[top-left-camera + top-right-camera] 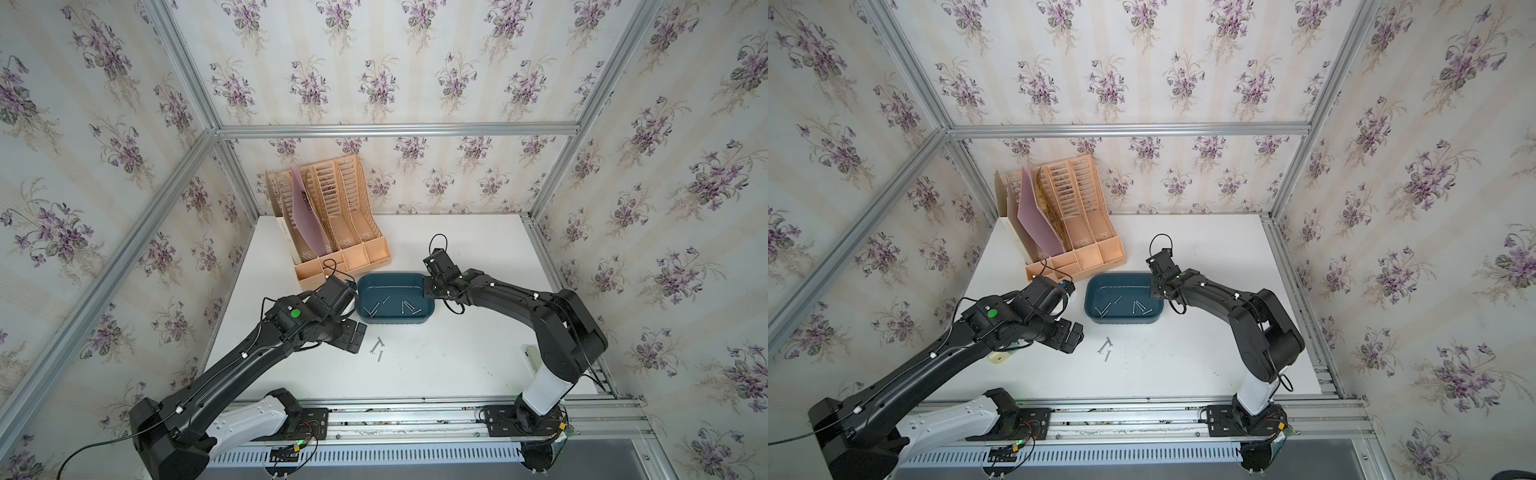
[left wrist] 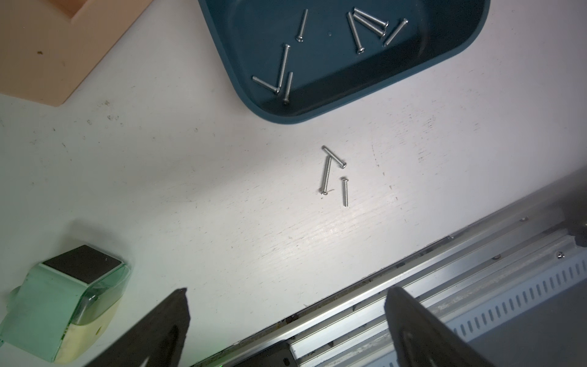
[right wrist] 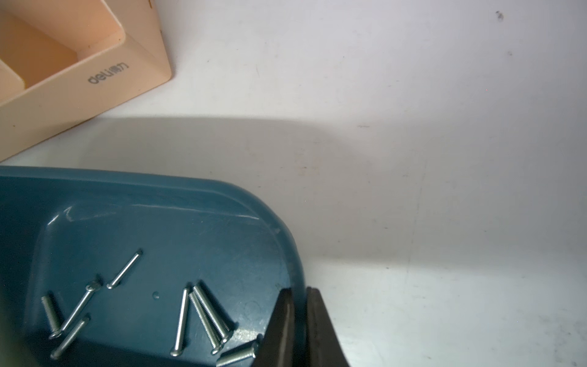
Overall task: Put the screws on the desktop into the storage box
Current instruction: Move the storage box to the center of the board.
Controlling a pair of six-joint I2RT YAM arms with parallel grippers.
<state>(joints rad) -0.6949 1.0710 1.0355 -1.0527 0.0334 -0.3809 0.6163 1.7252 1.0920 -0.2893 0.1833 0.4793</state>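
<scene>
A robotics lab booth: an aluminium-rail frame [image 1: 395,130] and floral wallpaper panels [image 1: 374,62] enclose a white desktop [image 1: 457,353] with two robot arms [image 1: 232,365].

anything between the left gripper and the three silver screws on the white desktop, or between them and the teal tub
Nothing visible. Only bare white desktop separates the left gripper from the three silver metal screws, and those from the teal plastic tub.

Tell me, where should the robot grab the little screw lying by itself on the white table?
Pinch the little screw across the middle of its thin shaft, probably coming straight down from above. It lies flat on the table, so no side gives a way under, and a gap parts it from the two touching screws beside it.
</scene>
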